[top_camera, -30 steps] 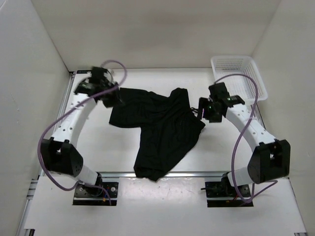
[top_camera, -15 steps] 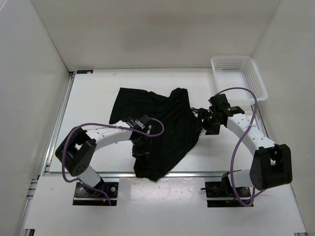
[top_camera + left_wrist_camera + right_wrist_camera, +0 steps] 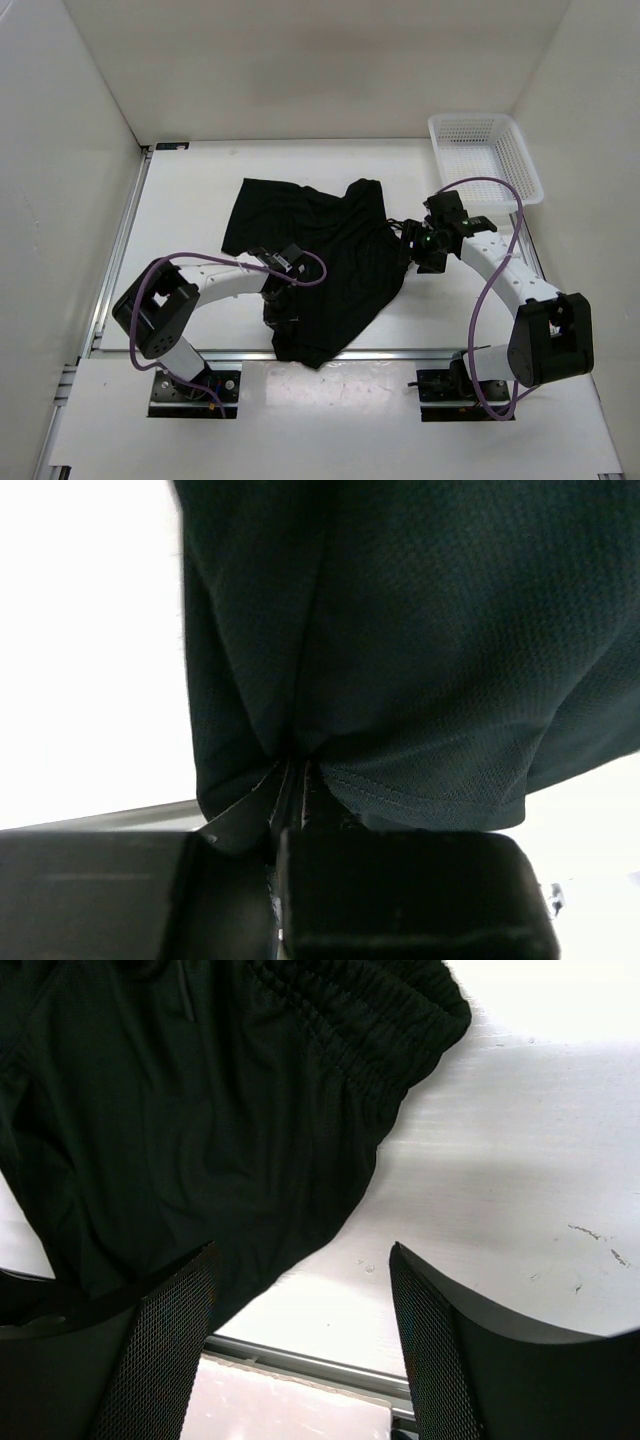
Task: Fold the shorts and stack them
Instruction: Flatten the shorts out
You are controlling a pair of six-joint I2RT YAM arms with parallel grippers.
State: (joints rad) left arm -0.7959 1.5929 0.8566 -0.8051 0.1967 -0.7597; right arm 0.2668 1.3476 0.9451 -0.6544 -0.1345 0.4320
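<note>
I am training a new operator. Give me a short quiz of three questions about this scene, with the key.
1. True or false: the left claw is shut on the shorts.
2. Where is the basket? A far right corner; B far left corner; C under the shorts.
3. Which claw is open and holds nothing?
Key: 1 true; 2 A; 3 the right claw.

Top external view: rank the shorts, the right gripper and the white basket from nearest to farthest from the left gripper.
1. shorts: touching, with their near hem pinched in the left gripper.
2. right gripper: open, across the table at the shorts' right edge.
3. white basket: far right corner of the table.
</note>
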